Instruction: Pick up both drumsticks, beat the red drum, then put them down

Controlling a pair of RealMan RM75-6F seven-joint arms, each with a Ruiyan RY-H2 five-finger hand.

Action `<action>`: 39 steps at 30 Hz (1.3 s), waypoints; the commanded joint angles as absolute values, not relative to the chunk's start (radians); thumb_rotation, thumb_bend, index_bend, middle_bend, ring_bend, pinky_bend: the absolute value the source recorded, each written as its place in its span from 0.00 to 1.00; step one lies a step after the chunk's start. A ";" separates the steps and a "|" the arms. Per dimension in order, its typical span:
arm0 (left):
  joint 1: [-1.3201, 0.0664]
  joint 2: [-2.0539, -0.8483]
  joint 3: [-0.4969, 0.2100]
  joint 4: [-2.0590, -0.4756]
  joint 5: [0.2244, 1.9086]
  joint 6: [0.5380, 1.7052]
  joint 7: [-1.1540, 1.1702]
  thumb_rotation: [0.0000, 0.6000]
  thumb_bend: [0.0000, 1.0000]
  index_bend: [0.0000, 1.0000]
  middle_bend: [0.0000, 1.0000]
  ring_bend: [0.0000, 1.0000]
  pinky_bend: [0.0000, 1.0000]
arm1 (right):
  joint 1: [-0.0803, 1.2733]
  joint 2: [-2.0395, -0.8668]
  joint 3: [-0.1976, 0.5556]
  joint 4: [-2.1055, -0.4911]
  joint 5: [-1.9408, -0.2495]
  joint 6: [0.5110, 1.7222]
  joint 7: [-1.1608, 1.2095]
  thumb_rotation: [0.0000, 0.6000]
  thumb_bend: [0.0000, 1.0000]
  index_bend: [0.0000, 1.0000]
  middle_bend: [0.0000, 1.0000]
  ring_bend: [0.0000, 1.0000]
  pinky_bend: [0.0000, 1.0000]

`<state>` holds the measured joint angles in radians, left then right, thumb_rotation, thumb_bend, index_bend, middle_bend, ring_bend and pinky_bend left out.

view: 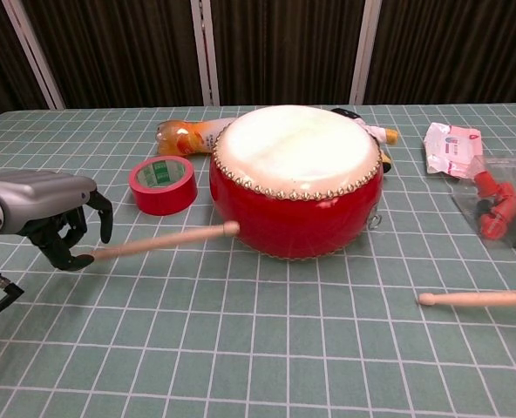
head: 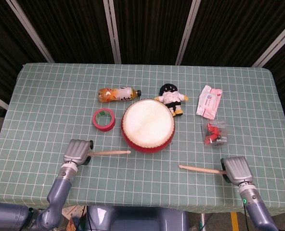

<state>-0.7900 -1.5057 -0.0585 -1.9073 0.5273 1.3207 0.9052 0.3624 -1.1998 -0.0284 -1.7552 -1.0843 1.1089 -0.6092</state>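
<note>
I had the left robot hand [head: 78, 151] low at the near-left of the red drum [head: 148, 125], fingers curled round the butt of the left drumstick [head: 109, 153]. That stick slanted up toward the drum, its rounded tip just short of the red shell in the chest view. I could not tell whether the stick's butt lay on the surface [head: 51, 110] or hung just above it.

My right robot hand [head: 236, 169] sat near-right of the drum, close to the front edge of the surface. It was closed on the end of the right drumstick [head: 200, 169], whose tip pointed back toward the drum but stopped well apart from it. The chest view showed only the stick there, low over the cloth.

The drum stood upright in the middle, pale skin up. To its left was a red tape roll [head: 104, 119]; behind that, a bottle [head: 117, 93] lying on its side. A small doll [head: 171, 98] touched the drum's far rim. Right of the drum lay a wipes packet [head: 209, 101] and a clear bag of red parts [head: 214, 133].

The surface wore a green cloth with a white grid. Behind it hung dark curtains [head: 147, 29] crossed by pale metal bars.
</note>
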 commanded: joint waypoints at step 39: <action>-0.255 -1.099 0.186 -1.744 1.362 1.703 0.150 1.00 0.05 0.00 0.00 0.00 0.06 | 0.175 -1.060 -0.020 -1.718 -1.440 1.489 -0.172 1.00 0.39 0.00 0.00 0.00 0.05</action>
<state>-0.3010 -1.1084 0.1690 -1.8037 1.3259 1.6535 0.1801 0.2191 -1.0631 -0.0093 -1.7726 -1.3790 1.4271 -0.2194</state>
